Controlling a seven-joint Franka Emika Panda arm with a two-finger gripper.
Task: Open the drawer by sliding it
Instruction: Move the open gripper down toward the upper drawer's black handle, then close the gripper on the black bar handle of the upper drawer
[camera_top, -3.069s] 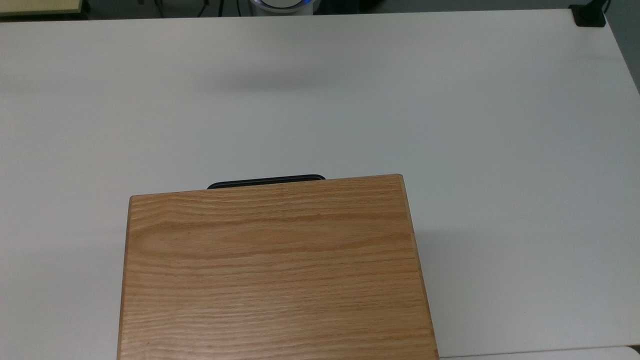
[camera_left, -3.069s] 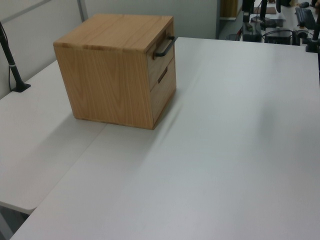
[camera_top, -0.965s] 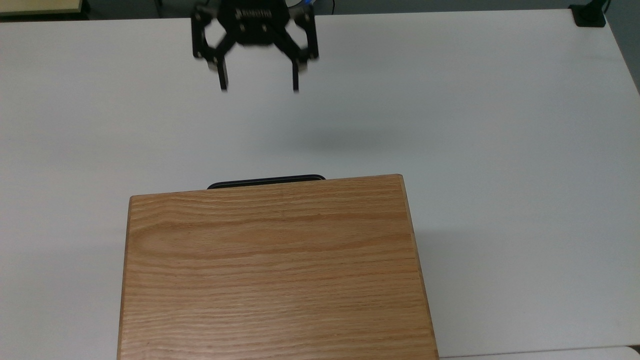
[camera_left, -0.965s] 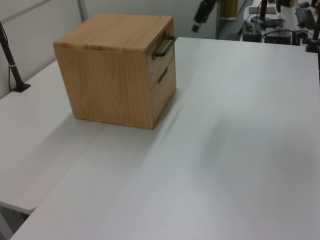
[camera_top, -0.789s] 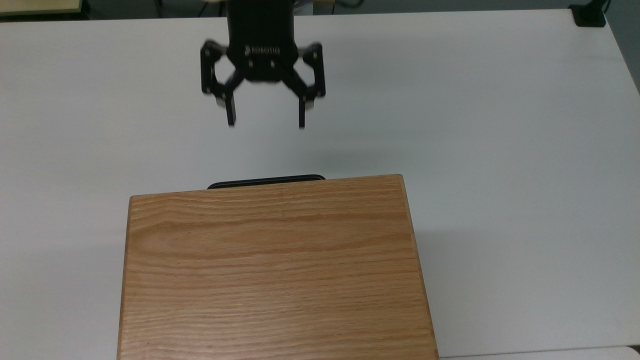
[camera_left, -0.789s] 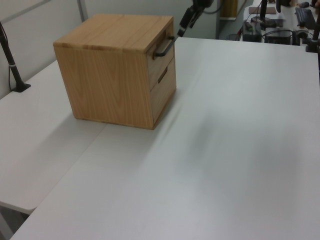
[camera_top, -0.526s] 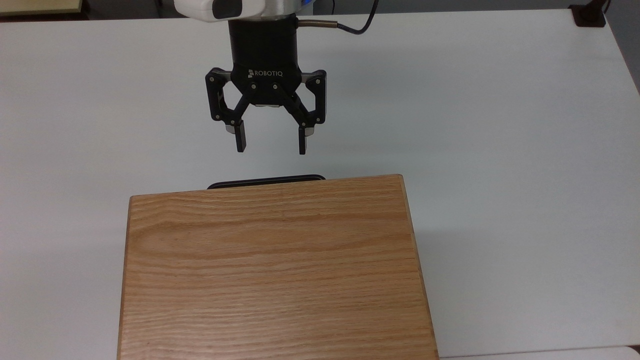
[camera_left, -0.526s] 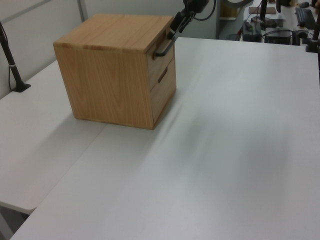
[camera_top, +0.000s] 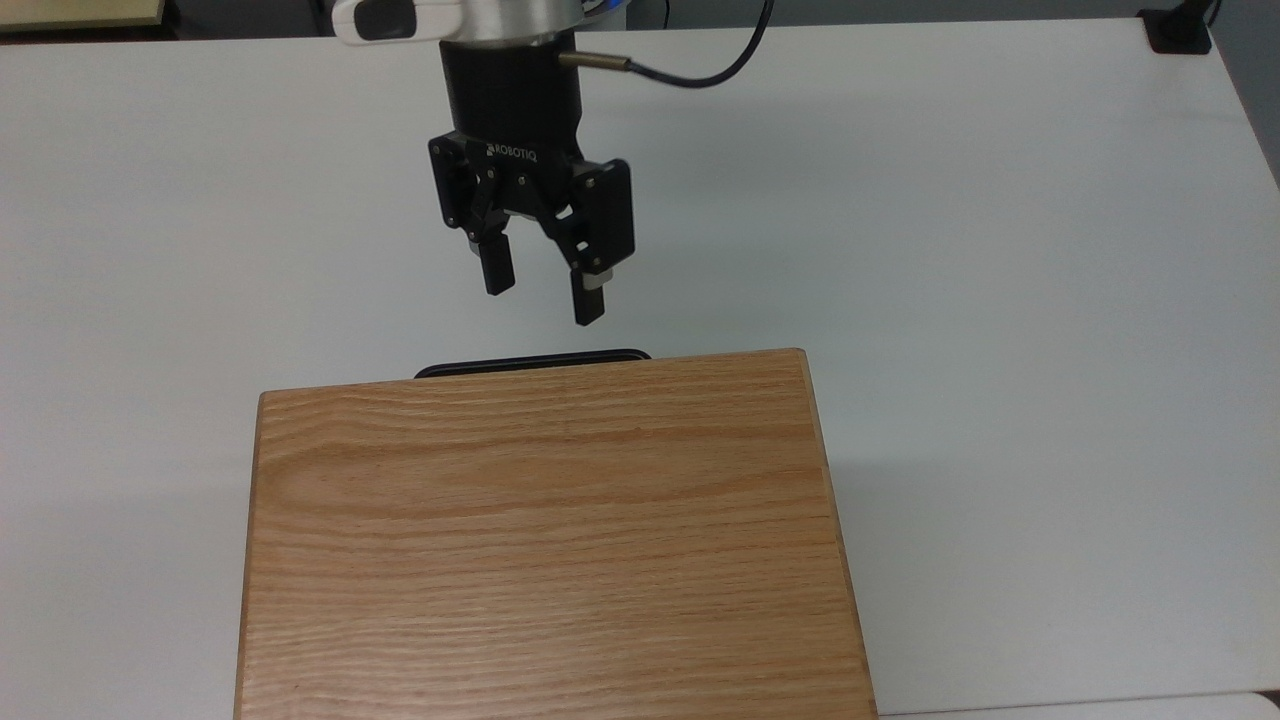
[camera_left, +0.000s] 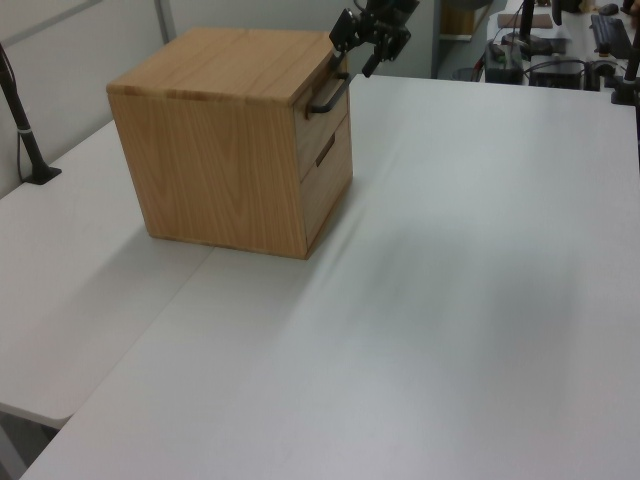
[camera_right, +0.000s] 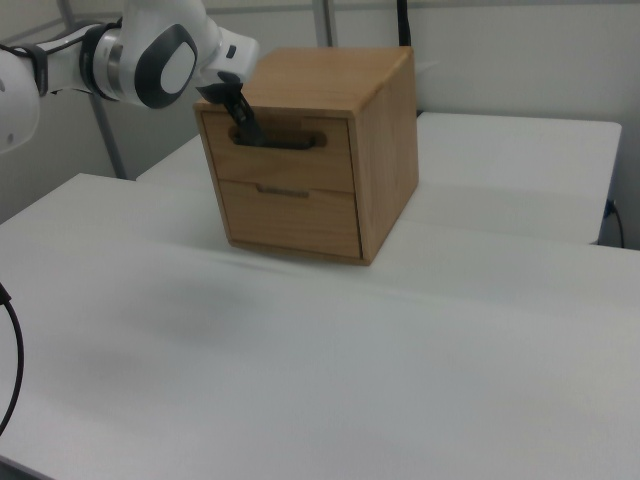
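The drawer (camera_right: 283, 160) is the upper one in an oak cabinet (camera_top: 545, 540), shut flush with the cabinet's front. Its black bar handle (camera_top: 533, 362) pokes out past the cabinet top in the top view and is seen at the handle (camera_left: 328, 95) and the handle (camera_right: 283, 141). My black gripper (camera_top: 542, 298) hangs open just short of the handle, its wrist turned so one fingertip sits lower in the top view. In the left view the gripper (camera_left: 358, 55) is above and beside the handle's far end. In the right view the gripper (camera_right: 243, 124) overlaps the handle's left end; whether it touches I cannot tell.
A second drawer (camera_right: 290, 215) with a slot pull lies below the upper one. The cabinet stands on a white table (camera_top: 1000, 300). A black clamp (camera_top: 1178, 30) sits at the top view's far right corner and a black post (camera_left: 25, 140) at the left view's left. A cable (camera_top: 690, 75) trails from the wrist.
The gripper came into view from the table's far edge and moved toward the handle. In the last half second its wrist turned, setting the fingers askew. The drawer has not moved.
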